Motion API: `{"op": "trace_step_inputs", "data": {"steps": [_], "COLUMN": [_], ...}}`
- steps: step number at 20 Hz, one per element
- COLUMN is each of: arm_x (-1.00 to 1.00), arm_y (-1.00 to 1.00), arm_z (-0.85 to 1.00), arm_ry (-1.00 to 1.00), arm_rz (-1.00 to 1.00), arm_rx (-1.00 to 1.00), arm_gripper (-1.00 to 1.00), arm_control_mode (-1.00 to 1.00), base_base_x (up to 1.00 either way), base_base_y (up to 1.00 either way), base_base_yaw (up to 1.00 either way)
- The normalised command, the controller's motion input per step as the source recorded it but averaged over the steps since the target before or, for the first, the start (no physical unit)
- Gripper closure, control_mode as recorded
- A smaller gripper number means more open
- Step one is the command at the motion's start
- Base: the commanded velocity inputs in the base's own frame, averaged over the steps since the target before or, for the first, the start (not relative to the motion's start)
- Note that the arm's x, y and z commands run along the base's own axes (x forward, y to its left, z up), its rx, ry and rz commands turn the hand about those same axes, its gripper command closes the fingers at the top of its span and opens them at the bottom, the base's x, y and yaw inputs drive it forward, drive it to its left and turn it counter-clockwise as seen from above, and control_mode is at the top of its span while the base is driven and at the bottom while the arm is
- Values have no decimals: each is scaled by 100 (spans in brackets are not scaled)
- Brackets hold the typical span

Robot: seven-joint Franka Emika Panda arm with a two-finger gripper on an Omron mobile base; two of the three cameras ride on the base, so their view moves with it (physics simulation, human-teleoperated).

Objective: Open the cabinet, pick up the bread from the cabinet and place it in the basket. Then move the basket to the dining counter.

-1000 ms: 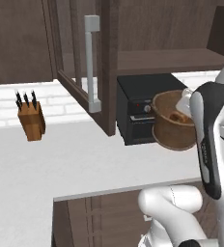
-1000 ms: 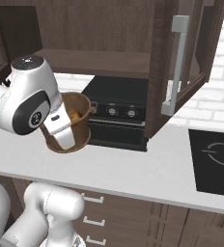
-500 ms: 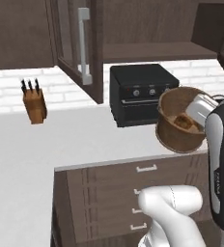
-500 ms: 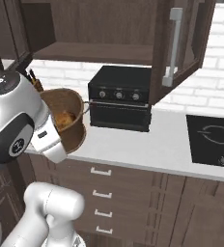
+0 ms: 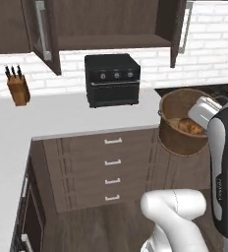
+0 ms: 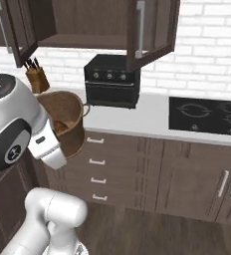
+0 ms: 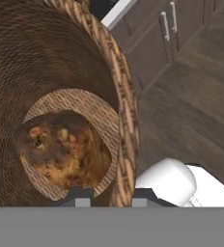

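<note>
The basket (image 5: 184, 129) hangs in the air in front of the drawers (image 5: 112, 170), clear of the table (image 5: 62, 115), with the white arm right beside it; in the hand view the tool (image 7: 109, 197) straddles the basket's rim (image 7: 126, 140), one dark fingertip inside the wall and one outside, so its jaws stand narrow and grip the basket wall between them. The bread (image 7: 63, 154) lies on the woven bottom of the basket, tan and crusty, close under the gripped side; from the left base view a piece of it (image 5: 190, 127) shows over the rim, and in the right base view the basket (image 6: 66, 122) sits half hidden behind the arm's round joint.

The cabinet (image 5: 106, 22) on the wall stands open, both glass doors swung outward with their grey bar handles (image 5: 42, 27) facing the room; the shelf inside looks dark. Below it the black oven (image 5: 111, 79) rests on the table against the white brick wall (image 5: 214, 44); the knife block (image 5: 18, 86) stands well to the left of the oven; the black hob (image 6: 207, 115) is set into the table to the right of the oven; wooden floor (image 7: 191, 96) lies beneath.
</note>
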Motion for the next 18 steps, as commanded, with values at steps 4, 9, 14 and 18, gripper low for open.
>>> {"op": "trace_step_inputs", "data": {"steps": [4, 9, 14, 18], "arm_x": [0, 0, 0, 0], "arm_y": [0, 0, 0, 0], "arm_z": [0, 0, 0, 0], "arm_ry": [0, 0, 0, 0], "arm_rz": [0, 0, 0, 0], "arm_rx": [0, 0, 0, 0], "arm_gripper": [100, 100, 100, 100], "arm_control_mode": [100, 100, 100, 100], "base_base_x": [-37, -2, 1, 2], "base_base_y": [-98, -100, -96, -83], "base_base_yaw": [-22, -27, -37, -63]}}
